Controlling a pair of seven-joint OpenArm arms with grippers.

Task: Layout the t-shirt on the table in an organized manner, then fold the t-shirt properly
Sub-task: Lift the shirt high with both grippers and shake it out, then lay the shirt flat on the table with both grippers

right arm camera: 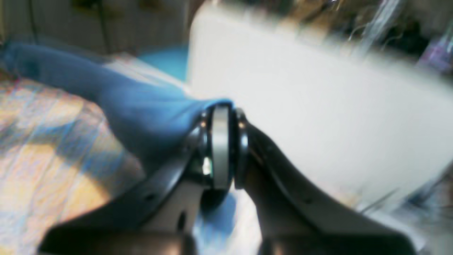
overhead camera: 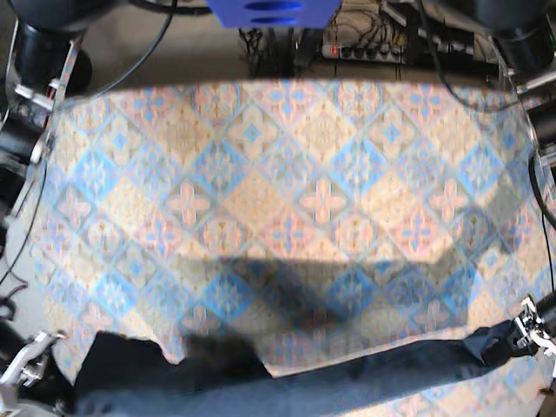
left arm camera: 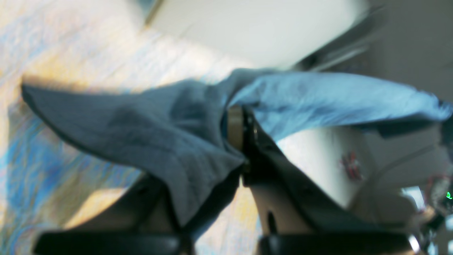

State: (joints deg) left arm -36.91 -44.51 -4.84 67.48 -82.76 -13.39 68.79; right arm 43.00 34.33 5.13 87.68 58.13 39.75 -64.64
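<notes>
We found the t-shirt [overhead camera: 287, 387] lifted off the table [overhead camera: 261, 200] and stretched into a long band along the tabletop's near edge. The left gripper [left arm camera: 242, 124] was clenched on one end of the fabric near the near right corner; the right gripper [right arm camera: 221, 141] was pinched shut on the other end near the near left corner, where loose cloth bunched and sagged. The shirt's long axis ran from one gripper to the other, parallel to that near edge, with the open tabletop lying beyond it. We judged the laying-out step was not yet done, and the right arm nearer.
</notes>
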